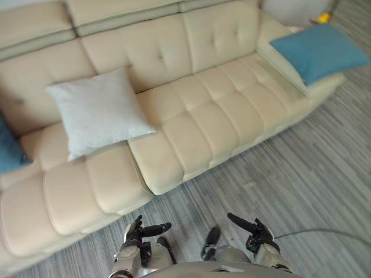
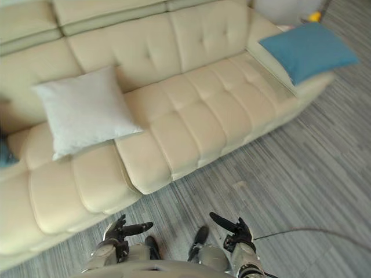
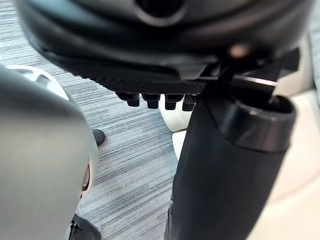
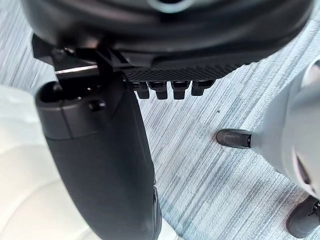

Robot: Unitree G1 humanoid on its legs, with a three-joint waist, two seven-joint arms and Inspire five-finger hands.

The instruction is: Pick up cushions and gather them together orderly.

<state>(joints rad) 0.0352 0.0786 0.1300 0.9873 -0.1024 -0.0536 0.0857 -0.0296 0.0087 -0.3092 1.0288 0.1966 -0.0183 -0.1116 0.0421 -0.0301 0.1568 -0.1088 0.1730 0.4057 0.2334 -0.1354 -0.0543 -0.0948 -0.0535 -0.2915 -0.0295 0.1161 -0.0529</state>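
One white cushion (image 1: pixel 98 110), two blue cushions (image 1: pixel 317 51) on sofa (image 1: pixel 200 124).

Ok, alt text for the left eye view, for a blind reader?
A cream sofa holds a white cushion against its backrest and a blue cushion at its right end; left hand and right hand hover empty below.

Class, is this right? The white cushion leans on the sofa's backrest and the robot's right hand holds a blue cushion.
No: the right hand is empty; a blue cushion lies at the right end of the sofa, as the left eye view shows.
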